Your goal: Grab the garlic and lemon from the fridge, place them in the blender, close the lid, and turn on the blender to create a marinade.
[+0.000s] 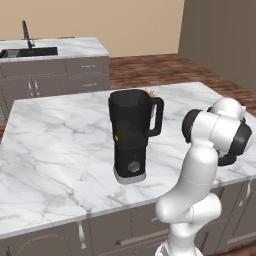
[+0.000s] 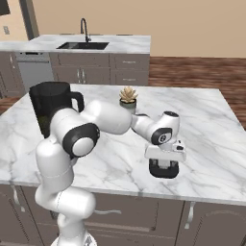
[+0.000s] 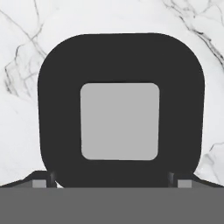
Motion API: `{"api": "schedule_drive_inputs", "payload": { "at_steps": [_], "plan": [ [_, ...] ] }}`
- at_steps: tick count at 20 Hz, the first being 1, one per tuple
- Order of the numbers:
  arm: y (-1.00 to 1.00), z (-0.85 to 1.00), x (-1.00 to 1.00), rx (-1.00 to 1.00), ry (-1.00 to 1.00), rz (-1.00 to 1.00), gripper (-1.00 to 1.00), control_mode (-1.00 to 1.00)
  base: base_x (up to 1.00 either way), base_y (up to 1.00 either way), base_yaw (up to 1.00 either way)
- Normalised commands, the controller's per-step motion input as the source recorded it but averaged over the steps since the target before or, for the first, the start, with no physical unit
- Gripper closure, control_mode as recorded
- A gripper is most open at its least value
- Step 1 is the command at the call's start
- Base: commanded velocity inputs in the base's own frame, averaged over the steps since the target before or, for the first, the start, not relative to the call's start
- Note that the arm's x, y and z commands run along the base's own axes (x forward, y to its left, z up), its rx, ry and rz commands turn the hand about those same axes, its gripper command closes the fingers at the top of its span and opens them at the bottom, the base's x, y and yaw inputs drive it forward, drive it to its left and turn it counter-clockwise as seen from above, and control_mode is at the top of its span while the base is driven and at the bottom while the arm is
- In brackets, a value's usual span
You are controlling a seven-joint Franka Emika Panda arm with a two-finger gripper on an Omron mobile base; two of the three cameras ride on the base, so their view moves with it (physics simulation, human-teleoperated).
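Gripper: jaws spread wide, straddling the lid, not clamped.
Lid: flat on the marble island counter, right of the blender.
Blender: upright, uncapped, something yellow inside.

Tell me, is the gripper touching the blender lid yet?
Cannot tell. In the hand view the gripper straddles the lid with jaws open, but no view shows contact or a gap.

one blender, one lid, one plant.
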Motion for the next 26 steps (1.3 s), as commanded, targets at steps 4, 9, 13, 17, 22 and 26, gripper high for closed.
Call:
{"api": "schedule_drive_inputs", "payload": {
  "at_steps": [4,9,13,17,22,26],
  "plan": [
    [0.00,0.00,0.21,0.00,0.00,0.00,-1.00,-1.00,0.00,0.00,0.00],
    [0.01,-0.23,0.02,0.00,0.00,-0.04,-1.00,-1.00,0.00,0.00,0.00],
    [0.01,-0.26,0.00,0.00,0.00,-0.13,-1.00,-1.00,0.00,0.00,0.00],
    [0.03,-0.14,0.14,0.00,0.00,-0.12,-1.00,-1.00,0.00,0.00,0.00],
    [0.00,-0.01,0.28,0.00,0.00,-0.08,-1.00,-1.00,0.00,0.00,0.00],
    [0.07,-0.11,0.13,0.00,0.00,-0.06,-1.00,-1.00,0.00,0.00,0.00]
  ]
}}
